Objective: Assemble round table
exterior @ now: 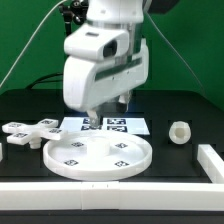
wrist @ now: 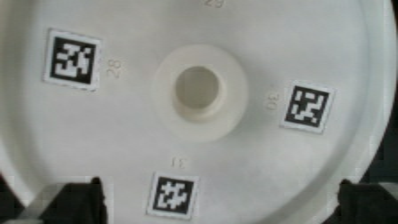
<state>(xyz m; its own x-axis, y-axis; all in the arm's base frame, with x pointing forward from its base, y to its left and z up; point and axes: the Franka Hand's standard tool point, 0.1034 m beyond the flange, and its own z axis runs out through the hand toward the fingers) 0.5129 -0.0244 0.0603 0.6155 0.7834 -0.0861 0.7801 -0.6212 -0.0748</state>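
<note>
1. Large rimmed round disc of the table set, lying flat on the black table, towards the front and a little to the exterior view's left of centre.
2. On its upper face, several small black-and-white square tags; in the middle, seen from the wrist view, a round hole with a raised collar about it.
3. Over the far edge of the disc, the gripper pointing straight down; jaws spread wide in the wrist view, dark fingertips to either side, grasping nothing. Clear of the disc, not touching it.
4. Above the gripper, the bulky white arm, hiding much of the back of the scene.
5. Cross-shaped piece, tagged too, on the table to the exterior view's left, just beside the disc but apart from it.
6. Short cylinder post on the exterior view's right, well apart from the disc, lying on its side by the look of it, open end towards the camera.
7. Behind the disc, partly under the gripper, the marker board, flat and thin.
8. Along the front and turning up the exterior view's right side, a long white bar, fencing in the working space.
</note>
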